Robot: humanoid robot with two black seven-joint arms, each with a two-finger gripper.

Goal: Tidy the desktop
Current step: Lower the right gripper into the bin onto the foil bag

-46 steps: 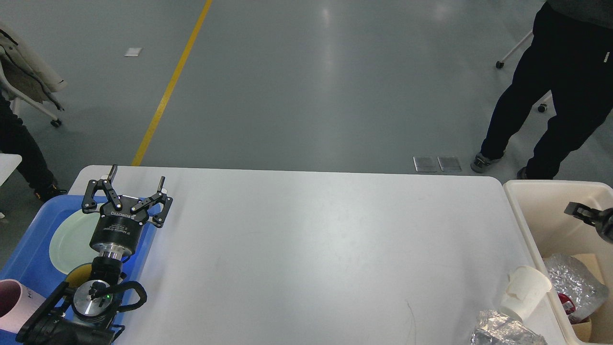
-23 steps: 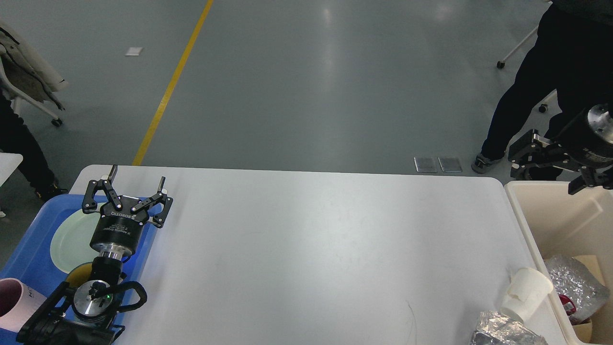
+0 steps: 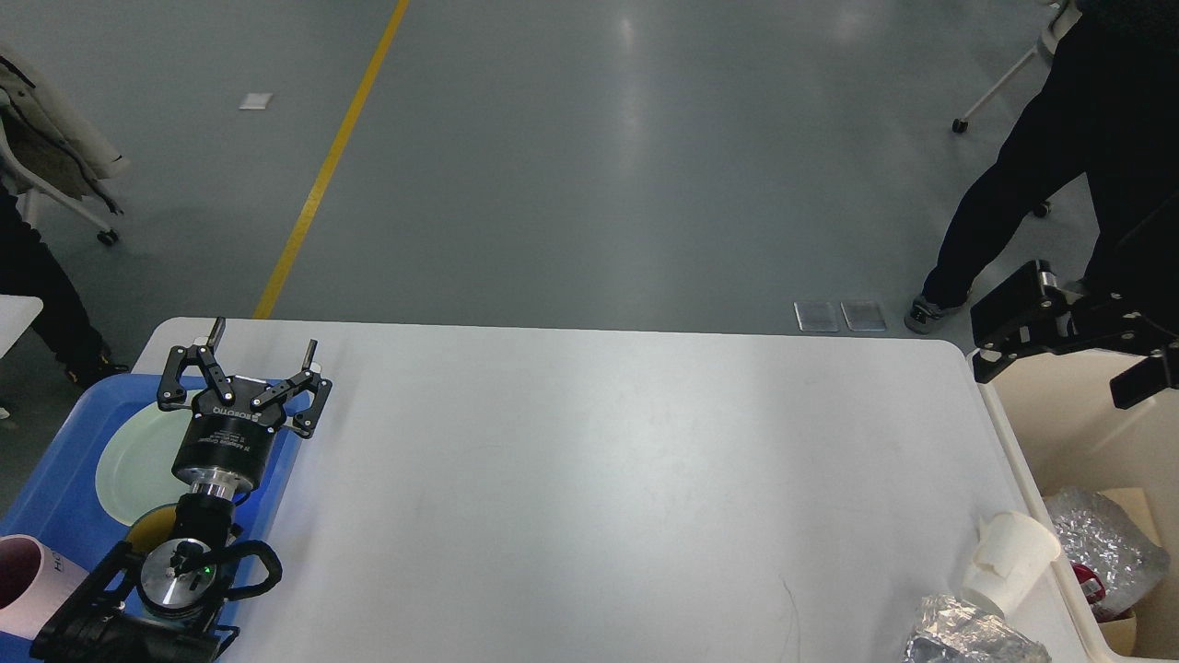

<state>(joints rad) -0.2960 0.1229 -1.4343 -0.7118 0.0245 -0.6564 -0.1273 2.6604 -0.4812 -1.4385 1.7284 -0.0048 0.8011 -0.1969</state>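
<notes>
The white desktop (image 3: 589,460) fills the lower view. A crumpled white paper cup (image 3: 1009,560) lies on its side near the desktop's right edge, and a foil ball (image 3: 967,637) sits at the bottom right corner. My left gripper (image 3: 265,336) is open and empty, pointing away over the desktop's far left corner beside the blue tray (image 3: 51,479). My right gripper (image 3: 1055,382) is open and empty, hovering above the far left corner of the cream-white bin (image 3: 1022,460).
The bin holds crumpled foil (image 3: 1101,543), cardboard and a red item. The tray holds a pale green plate (image 3: 129,456), a pink cup (image 3: 23,575) and a yellow bowl (image 3: 147,529). A person (image 3: 1059,184) stands beyond the right corner; another stands at the far left.
My right gripper has come in from the right edge, risen above the bin, swung left, then dropped slightly over the bin's far left corner. The left arm has not moved.
</notes>
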